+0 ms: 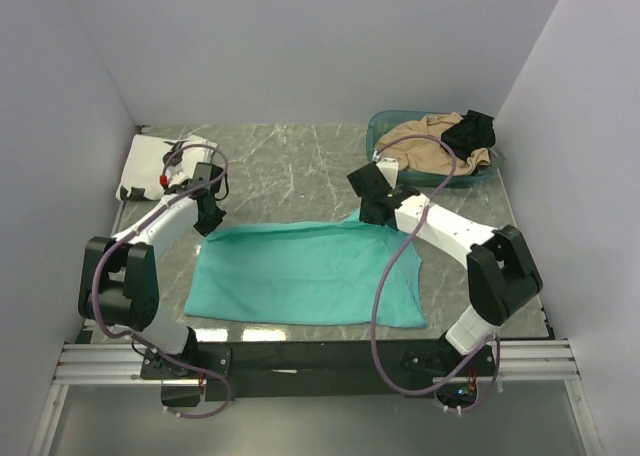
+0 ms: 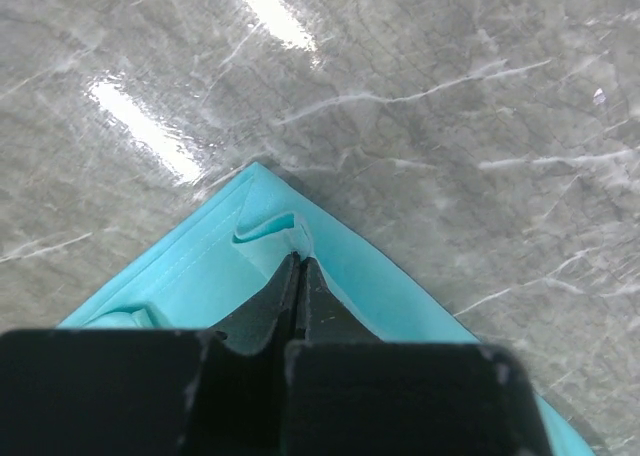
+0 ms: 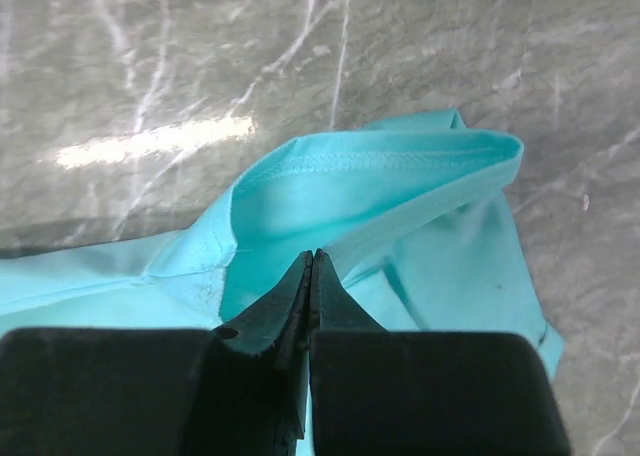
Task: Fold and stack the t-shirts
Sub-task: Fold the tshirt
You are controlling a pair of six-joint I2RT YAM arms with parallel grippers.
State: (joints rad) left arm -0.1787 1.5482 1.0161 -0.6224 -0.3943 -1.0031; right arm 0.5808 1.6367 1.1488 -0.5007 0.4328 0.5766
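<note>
Left fingers (image 2: 275, 308) and right fingers (image 3: 282, 301) each pinch tight on the teal t-shirt (image 1: 310, 276), spread on the grey marbled worktop (image 1: 300, 166).

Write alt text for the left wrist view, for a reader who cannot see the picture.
The left gripper, its black fingers closed together, pinches a puckered corner of the teal t-shirt. The cloth lies on a grey marbled table streaked with bright reflections of light.

Your left arm (image 1: 165, 221), right arm (image 1: 445, 228), white links, bulky black joints, purple-grey cables (image 1: 376, 306) looping alongside, left claw (image 2: 300, 266), right claw (image 3: 311, 261), matte black wedges.
</note>
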